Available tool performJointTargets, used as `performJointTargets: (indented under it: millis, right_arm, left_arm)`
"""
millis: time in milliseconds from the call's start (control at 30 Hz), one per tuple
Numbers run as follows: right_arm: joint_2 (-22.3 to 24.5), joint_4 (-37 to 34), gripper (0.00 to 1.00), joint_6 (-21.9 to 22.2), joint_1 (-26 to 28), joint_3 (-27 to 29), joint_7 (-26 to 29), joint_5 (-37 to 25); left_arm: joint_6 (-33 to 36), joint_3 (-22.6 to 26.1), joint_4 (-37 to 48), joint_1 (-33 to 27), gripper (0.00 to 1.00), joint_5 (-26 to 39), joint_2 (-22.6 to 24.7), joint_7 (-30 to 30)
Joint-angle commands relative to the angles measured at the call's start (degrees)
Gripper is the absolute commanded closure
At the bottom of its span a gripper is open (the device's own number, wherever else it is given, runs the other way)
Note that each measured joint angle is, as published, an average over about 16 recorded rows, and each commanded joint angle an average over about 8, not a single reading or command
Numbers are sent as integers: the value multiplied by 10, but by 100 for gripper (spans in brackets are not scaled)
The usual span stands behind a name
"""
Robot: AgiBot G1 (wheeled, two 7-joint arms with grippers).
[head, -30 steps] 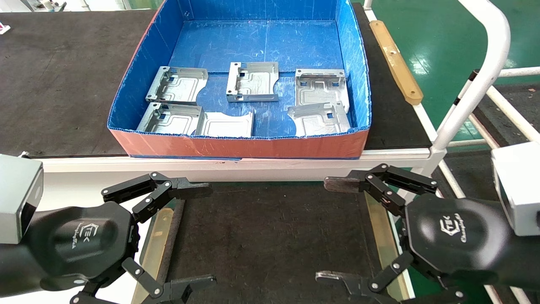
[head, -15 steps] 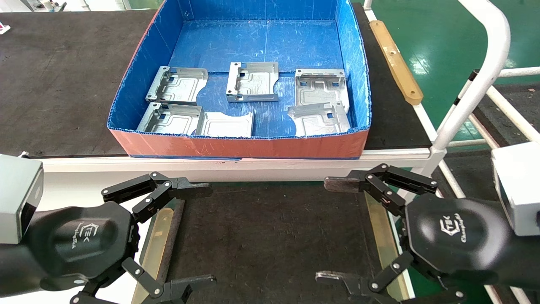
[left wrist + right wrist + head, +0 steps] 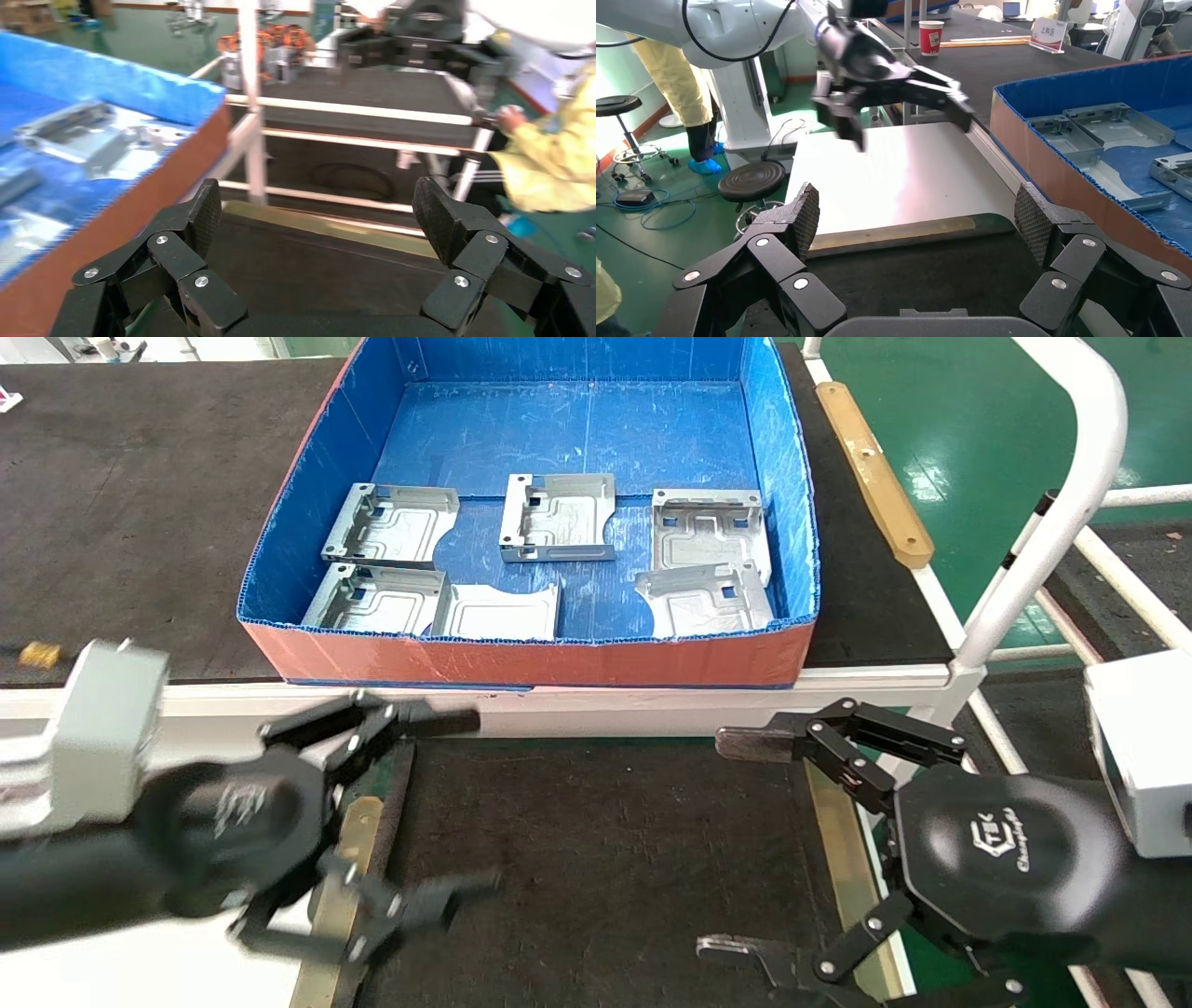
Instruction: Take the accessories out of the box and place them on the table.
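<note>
Box [image 3: 559, 663] sits beyond the table [image 3: 596, 859], six plates [image 3: 557, 517] flat inside. Left gripper [image 3: 456, 803] and right gripper [image 3: 731, 845] hover over the mat, both wide, empty. Plates look thin, stiff, light, slick; best pinched by a raised flange.

Box [image 3: 521, 663] w/ six plates [image 3: 557, 519] on black bench [image 3: 121, 514]

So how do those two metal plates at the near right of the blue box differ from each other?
The far right plate lies flat and square to the box wall; the near right plate sits skewed, its far edge overlapping the other. The far one shows raised flanges along its far edge; the near one shows a smoother face. Both are silver stamped sheet metal with square holes.
</note>
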Motion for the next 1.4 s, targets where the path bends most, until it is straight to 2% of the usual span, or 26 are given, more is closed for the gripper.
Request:
performJointTargets:
  millis: [33,367,667,967,1400]
  right_arm:
    - [0,0,0,0,0,0,0,0]
    - [0,0,0,0,0,0,0,0]
    - [0,0,0,0,0,0,0,0]
    - [0,0,0,0,0,-1,0,0]
    - [0,0,0,0,0,-1,0,1]
  left_arm:
    - [-19,3,3,-5,0,12,8,-2]
    - [-121,36,50,-85,0,89,80,-44]
    - [-175,65,113,-149,0,152,131,-60]
    - [-215,82,187,-186,0,199,169,-37]
    - [-262,93,322,-236,0,241,223,33]
